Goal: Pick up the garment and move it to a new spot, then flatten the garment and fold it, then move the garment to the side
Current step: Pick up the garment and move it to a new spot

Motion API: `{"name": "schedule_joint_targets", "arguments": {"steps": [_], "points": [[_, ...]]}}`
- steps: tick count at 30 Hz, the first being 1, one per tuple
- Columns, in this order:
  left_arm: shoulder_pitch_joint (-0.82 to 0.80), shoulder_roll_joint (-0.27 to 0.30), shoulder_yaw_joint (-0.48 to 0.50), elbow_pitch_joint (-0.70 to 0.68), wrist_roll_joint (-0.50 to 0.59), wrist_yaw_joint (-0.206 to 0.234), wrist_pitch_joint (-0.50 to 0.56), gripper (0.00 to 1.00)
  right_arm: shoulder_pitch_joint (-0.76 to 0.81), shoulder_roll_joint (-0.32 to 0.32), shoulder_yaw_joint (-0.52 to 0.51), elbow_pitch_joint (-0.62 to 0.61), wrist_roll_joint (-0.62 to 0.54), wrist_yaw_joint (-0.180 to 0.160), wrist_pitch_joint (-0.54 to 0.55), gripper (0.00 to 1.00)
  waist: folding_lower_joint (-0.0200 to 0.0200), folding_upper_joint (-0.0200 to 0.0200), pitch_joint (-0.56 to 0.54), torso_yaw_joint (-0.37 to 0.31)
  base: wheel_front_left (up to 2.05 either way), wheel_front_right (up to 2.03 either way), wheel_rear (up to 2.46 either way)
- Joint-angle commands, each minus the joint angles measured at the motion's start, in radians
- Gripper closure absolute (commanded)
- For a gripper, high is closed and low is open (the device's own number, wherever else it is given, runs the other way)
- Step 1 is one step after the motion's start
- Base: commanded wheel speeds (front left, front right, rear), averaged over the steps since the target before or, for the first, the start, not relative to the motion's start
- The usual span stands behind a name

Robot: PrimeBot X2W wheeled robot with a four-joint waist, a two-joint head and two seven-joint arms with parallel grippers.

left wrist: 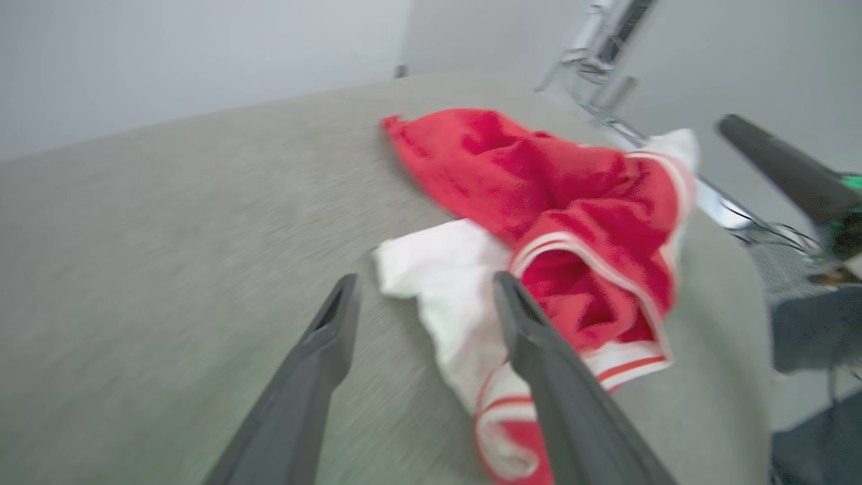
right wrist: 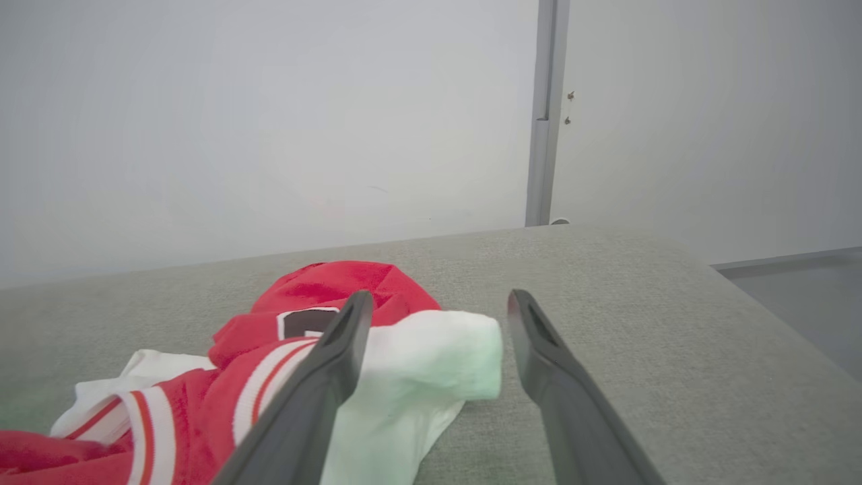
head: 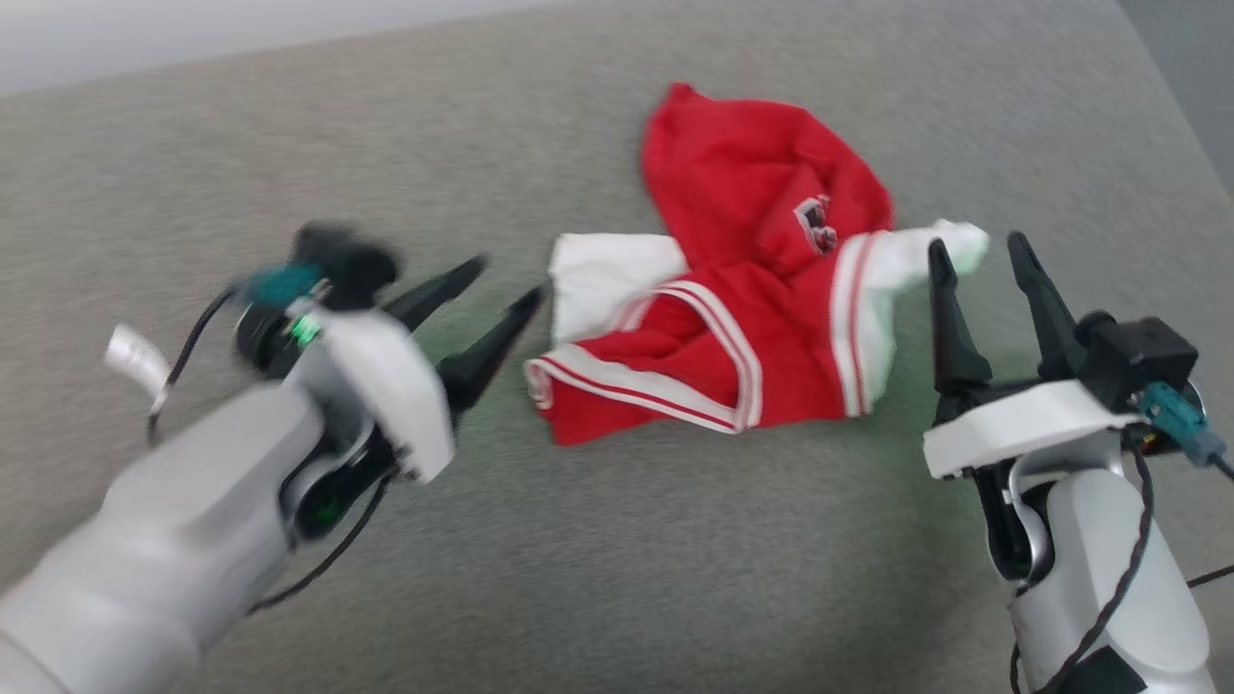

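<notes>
Head view: left tool (head: pixel 508 278), right tool (head: pixel 976 244) apparently agape beside garment (head: pixel 747 188)

Grey fabric surface (head: pixel 617 578) before pale wall (right wrist: pixel 269 121)

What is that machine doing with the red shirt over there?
A two-armed robot is set to pick up a crumpled red jersey T-shirt lying on a grey fabric surface. Both claws are open and hold nothing. The left claw points at one white sleeve. The right claw has the other white sleeve's tip near its fingers, not yet gripped.
</notes>
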Motion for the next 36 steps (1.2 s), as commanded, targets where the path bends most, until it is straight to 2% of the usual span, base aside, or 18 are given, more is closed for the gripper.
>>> {"name": "schedule_joint_targets", "arguments": {"steps": [1,5,7,9,14,15,18,22,23,26,31,36], "points": [[0.040,-0.001,0.010,0.027,-0.018,0.003,-0.030,0.00,0.016,-0.002,-0.008,0.006,-0.014,-0.001,-0.002,0.00,0.0000,0.0000,-0.062,0.080,0.00,0.00,0.00],[0.159,-0.012,0.073,0.132,-0.077,0.003,-0.091,0.00,0.040,-0.013,-0.043,0.015,-0.058,-0.001,-0.002,0.00,0.0000,0.0000,-0.100,0.150,0.00,0.00,0.00],[0.210,-0.016,0.113,0.173,-0.066,0.003,-0.098,0.00,0.054,-0.022,-0.056,0.018,-0.070,-0.001,-0.002,0.00,0.0000,0.0000,-0.118,0.179,0.00,0.00,0.00],[0.257,-0.023,0.201,0.193,-0.025,0.003,-0.099,0.00,0.069,-0.034,-0.064,0.018,-0.078,-0.001,-0.002,0.00,0.0000,0.0000,-0.134,0.204,0.00,0.00,0.00],[0.428,-0.048,0.491,0.177,0.159,0.022,-0.099,0.00,0.123,-0.064,-0.075,0.020,-0.077,-0.001,-0.002,0.00,0.0000,0.0000,-0.180,0.247,0.00,0.00,0.00],[0.514,-0.061,0.616,0.137,0.246,0.032,-0.099,0.00,0.145,-0.076,-0.077,0.017,-0.069,-0.001,-0.002,0.00,0.0000,0.0000,-0.196,0.253,0.00,0.00,0.00],[0.645,-0.092,0.786,0.058,0.379,0.044,-0.099,0.00,0.182,-0.088,-0.074,0.008,-0.062,-0.001,-0.002,0.00,0.0000,0.0000,-0.218,0.256,0.00,0.00,0.00],[0.790,-0.148,0.964,-0.047,0.538,0.045,-0.100,0.00,0.224,-0.104,-0.065,-0.007,-0.049,-0.001,-0.002,0.00,0.0000,0.0000,-0.239,0.257,0.00,0.00,0.00],[0.790,-0.148,0.964,-0.047,0.538,0.045,-0.100,0.00,0.224,-0.104,-0.065,-0.007,-0.049,-0.001,-0.002,0.00,0.0000,0.0000,-0.239,0.257,0.00,0.00,0.00],[0.866,-0.188,1.072,-0.112,0.640,0.036,-0.100,0.00,0.249,-0.112,-0.062,-0.023,-0.041,-0.001,-0.002,0.00,0.0000,0.0000,-0.248,0.254,0.00,0.00,0.00],[0.939,-0.248,1.193,-0.199,0.762,0.018,-0.100,0.00,0.274,-0.122,-0.070,-0.059,-0.037,-0.001,0.006,0.00,0.0000,0.0000,-0.256,0.248,0.00,0.00,0.00],[0.974,-0.297,1.253,-0.229,0.819,0.008,-0.100,0.00,0.281,-0.123,-0.081,-0.086,-0.036,-0.001,0.018,0.00,0.0000,0.0000,-0.249,0.241,0.00,0.00,0.00]]}}
